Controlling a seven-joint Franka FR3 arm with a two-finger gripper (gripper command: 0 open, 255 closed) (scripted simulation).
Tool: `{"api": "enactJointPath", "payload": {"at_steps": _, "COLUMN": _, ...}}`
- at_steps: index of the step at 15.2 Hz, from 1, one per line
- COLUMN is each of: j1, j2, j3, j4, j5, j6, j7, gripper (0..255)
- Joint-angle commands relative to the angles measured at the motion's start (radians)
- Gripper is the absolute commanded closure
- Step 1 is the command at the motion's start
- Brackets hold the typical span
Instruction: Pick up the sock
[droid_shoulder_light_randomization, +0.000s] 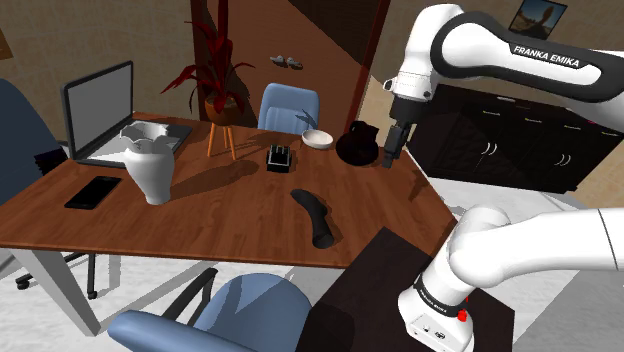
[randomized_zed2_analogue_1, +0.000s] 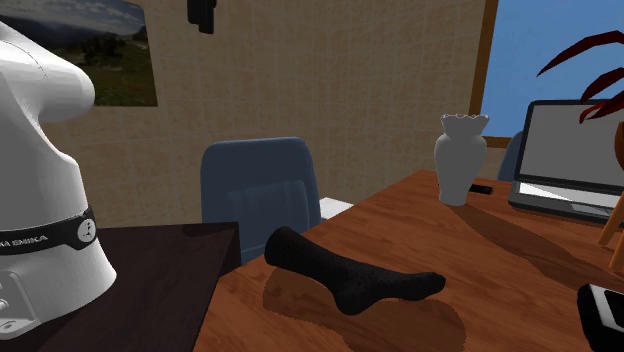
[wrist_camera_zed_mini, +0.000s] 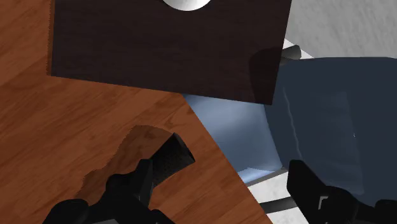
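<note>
A black sock (droid_shoulder_light_randomization: 315, 218) lies flat on the brown wooden table (droid_shoulder_light_randomization: 220, 215), near the edge by the stand. From the second exterior view the sock (randomized_zed2_analogue_1: 350, 275) stretches across the table's near corner. My gripper (droid_shoulder_light_randomization: 389, 160) hangs high, up and to the shoulder view's right of the sock, close to a black jug (droid_shoulder_light_randomization: 357, 145). The black fingers (randomized_zed2_analogue_1: 201, 14) dangle at the top of the second exterior view. In the wrist view the gripper (wrist_camera_zed_mini: 222, 194) is open with nothing between its fingers, and one end of the sock (wrist_camera_zed_mini: 170, 159) shows beside one finger (wrist_camera_zed_mini: 130, 188).
On the table stand a white vase (droid_shoulder_light_randomization: 150, 165), a laptop (droid_shoulder_light_randomization: 100, 115), a phone (droid_shoulder_light_randomization: 93, 192), a potted plant (droid_shoulder_light_randomization: 220, 85), a small black box (droid_shoulder_light_randomization: 280, 157) and a white bowl (droid_shoulder_light_randomization: 317, 138). Blue chairs (droid_shoulder_light_randomization: 230, 310) stand at the table's edges. The dark stand (randomized_zed2_analogue_1: 150, 290) adjoins the table.
</note>
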Motion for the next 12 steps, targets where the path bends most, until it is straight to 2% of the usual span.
{"api": "enactJointPath", "payload": {"at_steps": 1, "j1": 0.0, "j2": 0.0, "j3": 0.0, "j4": 0.0, "j5": 0.0, "j6": 0.0, "j7": 0.0, "gripper": 0}}
{"api": "enactJointPath", "payload": {"at_steps": 6, "j1": -0.04, "j2": 0.062, "j3": 0.074, "j4": -0.111, "j5": 0.029, "j6": 0.201, "j7": 0.158, "gripper": 0}}
{"api": "enactJointPath", "payload": {"at_steps": 12, "j1": -0.09, "j2": 0.201, "j3": 0.157, "j4": -0.194, "j5": 0.046, "j6": 0.453, "j7": 0.348, "gripper": 0}}
